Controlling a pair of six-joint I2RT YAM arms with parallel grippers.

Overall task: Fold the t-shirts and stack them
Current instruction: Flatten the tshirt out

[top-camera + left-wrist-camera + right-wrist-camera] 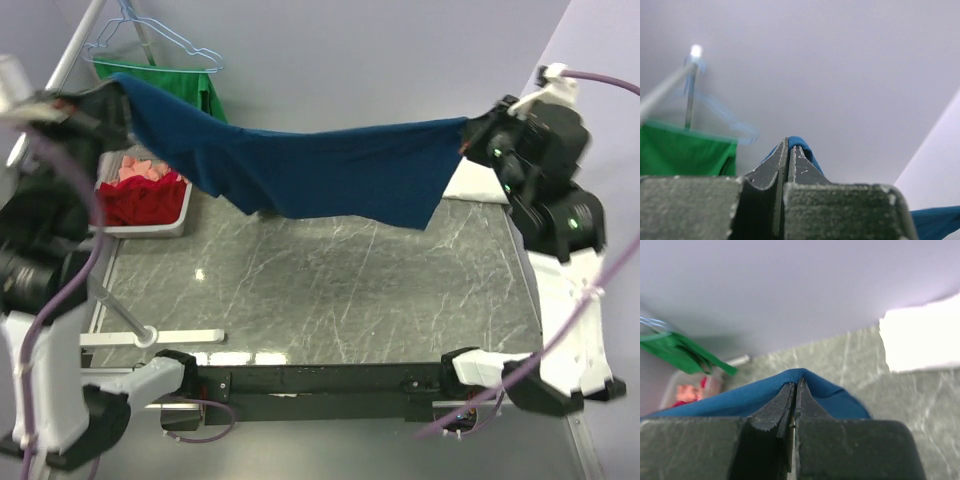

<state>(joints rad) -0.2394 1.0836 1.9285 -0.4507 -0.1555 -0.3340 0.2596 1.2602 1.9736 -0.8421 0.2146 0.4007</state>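
We hold the navy blue t-shirt (320,175) stretched in the air above the dark marble table (330,300), sagging in the middle. Our left gripper (789,146) is pinched tight on a fold of its cloth at the far left, and our right gripper (796,386) is clamped the same way on a fold at the far right. The white t-shirt (920,337) lies on the table's far right corner, and a grey bin (150,229) of red clothes (140,202) sits at the left edge.
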